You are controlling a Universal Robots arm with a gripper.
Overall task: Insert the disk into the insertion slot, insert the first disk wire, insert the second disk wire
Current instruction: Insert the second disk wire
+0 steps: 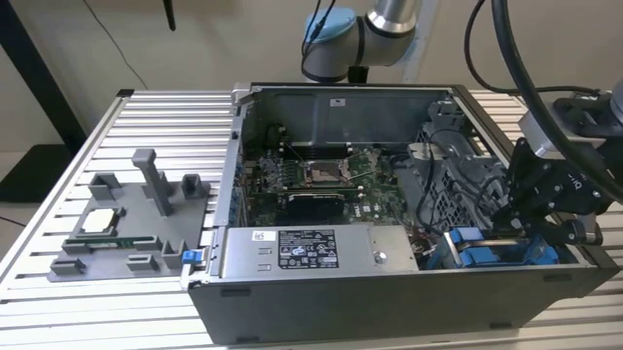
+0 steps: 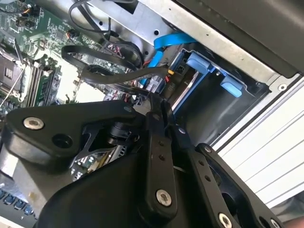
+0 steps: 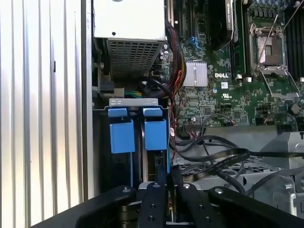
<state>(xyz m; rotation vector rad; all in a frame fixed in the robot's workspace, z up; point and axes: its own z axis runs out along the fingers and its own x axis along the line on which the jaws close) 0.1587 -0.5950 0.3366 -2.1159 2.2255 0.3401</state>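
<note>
My gripper [image 1: 503,224] hangs over the insertion slot [image 1: 492,254], the grey bay with blue rails at the case's front corner on the exterior view's right. In both wrist views the fingers [image 3: 153,199] stand close together, shut on the end of a flat black disk wire [image 3: 216,158] that loops back over the grey cage. The wire's end [image 2: 142,96] sits at the fingertips [image 2: 158,105], just above the bay. The disk [image 3: 155,164] stands edge-on inside the slot, its blue frame tabs [image 3: 155,133] sticking out. A blue wire [image 2: 167,40] runs along the case wall near the bay.
The open computer case holds the motherboard [image 1: 322,175], with its CPU socket [image 3: 269,46], and the grey labelled power-supply box [image 1: 311,251]. Loose black cables [image 1: 457,175] lie over the grey cage beside the bay. A grey fixture [image 1: 127,219] with parts stands on the slatted table at the exterior view's left.
</note>
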